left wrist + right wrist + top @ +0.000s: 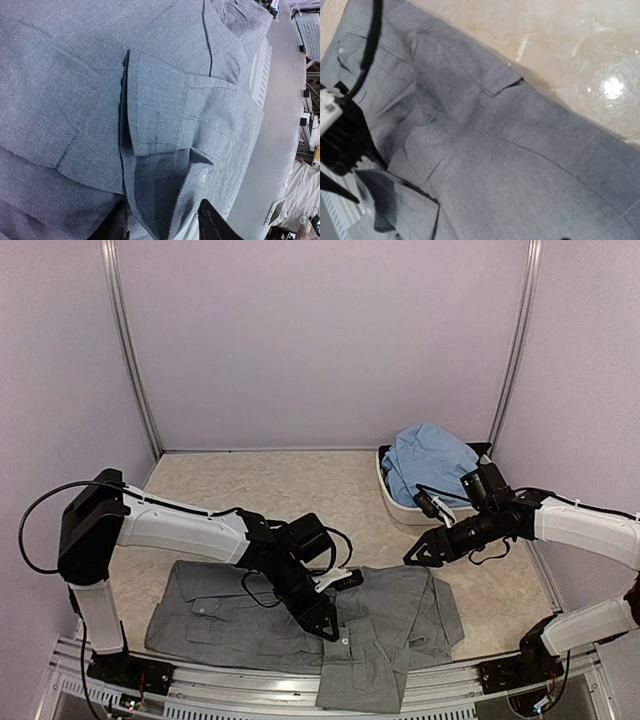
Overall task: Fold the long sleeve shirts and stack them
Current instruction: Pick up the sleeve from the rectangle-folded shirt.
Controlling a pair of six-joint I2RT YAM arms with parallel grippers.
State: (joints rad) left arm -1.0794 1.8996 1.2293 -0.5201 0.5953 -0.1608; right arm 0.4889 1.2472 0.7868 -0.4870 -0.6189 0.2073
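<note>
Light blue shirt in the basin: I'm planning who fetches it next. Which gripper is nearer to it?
Right. The right gripper hangs just on the near side of the basin holding the light blue shirt; the left gripper is down on the grey shirt, farther off.

Left arm [180, 525]: reaches in from the left base, forearm slanting right and down, wrist bent.
Left gripper [322, 628]: low, pointing down toward the near edge; fingers [214, 222] apart.
Right arm [585, 520]: elbow at right, forearm stretched leftward, sloping down.
Right gripper [412, 558]: raised, tips pointing down-left; opening not discernible.
</note>
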